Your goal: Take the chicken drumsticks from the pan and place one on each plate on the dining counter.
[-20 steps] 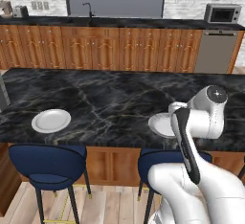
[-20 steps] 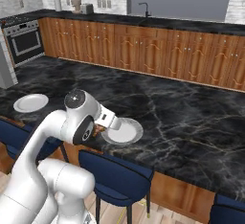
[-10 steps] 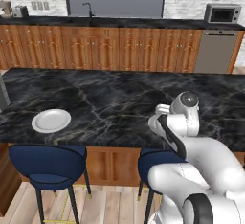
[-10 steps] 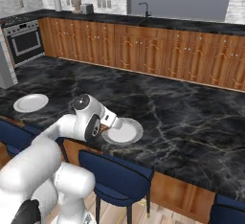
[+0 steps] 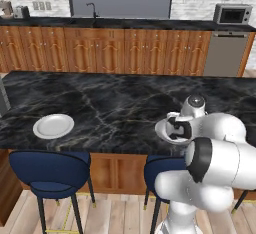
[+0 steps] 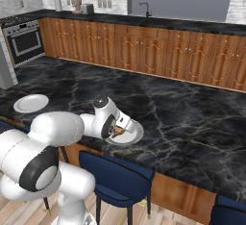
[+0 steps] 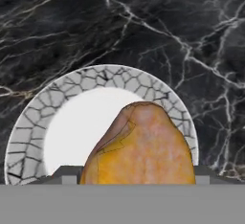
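Two white plates sat on the black marble table (image 5: 115, 103): one bare plate (image 5: 53, 126) to the left, and a nearer plate (image 7: 28, 127) under the gripper (image 6: 120, 129). A golden-orange drumstick (image 7: 141, 146) sat between the gripper's fingers, low over that plate's middle. The jaws stood wide on either side of it, though I could not tell whether they pressed it. Blue stools (image 5: 50, 170) stood below.

The dining counter (image 5: 115, 103) carries two white plates (image 5: 53, 126) (image 6: 132, 135), well apart.
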You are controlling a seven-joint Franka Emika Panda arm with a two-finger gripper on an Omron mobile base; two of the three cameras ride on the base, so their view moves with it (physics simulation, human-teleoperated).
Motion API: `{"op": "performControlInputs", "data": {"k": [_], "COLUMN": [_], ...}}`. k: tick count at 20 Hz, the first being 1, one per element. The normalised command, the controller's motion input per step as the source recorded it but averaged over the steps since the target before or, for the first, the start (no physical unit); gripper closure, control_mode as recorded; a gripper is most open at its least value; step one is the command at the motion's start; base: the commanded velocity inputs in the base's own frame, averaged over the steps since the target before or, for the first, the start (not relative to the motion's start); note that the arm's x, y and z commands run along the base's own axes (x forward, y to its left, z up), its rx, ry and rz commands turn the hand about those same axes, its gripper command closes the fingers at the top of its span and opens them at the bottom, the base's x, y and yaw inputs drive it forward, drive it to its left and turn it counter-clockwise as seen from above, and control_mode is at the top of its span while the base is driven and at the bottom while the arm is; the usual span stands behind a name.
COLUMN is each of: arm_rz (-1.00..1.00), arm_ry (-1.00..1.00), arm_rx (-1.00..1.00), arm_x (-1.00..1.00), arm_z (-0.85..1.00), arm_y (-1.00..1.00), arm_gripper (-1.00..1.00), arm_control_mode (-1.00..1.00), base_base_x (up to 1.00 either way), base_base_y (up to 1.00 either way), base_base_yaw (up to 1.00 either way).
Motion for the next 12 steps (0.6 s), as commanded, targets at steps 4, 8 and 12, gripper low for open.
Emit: {"op": "performControlInputs", "data": {"k": [4,8,12], "arm_rz": [0.00,0.00,0.00], "arm_ry": [0.12,0.04,0.01], "arm_rx": [0.00,0.00,0.00], "arm_x": [0.47,0.61,0.54], "arm_z": [-0.55,-0.65,-0.59], "arm_y": [-0.08,0.10,0.07], "arm_gripper": [1.00,1.00,1.00], "arm_control_mode": [-1.00,-1.00,-1.00], "base_base_x": [0.00,0.00,0.00], "base_base_y": [0.00,0.00,0.00], "base_base_yaw": [0.00,0.00,0.00]}}
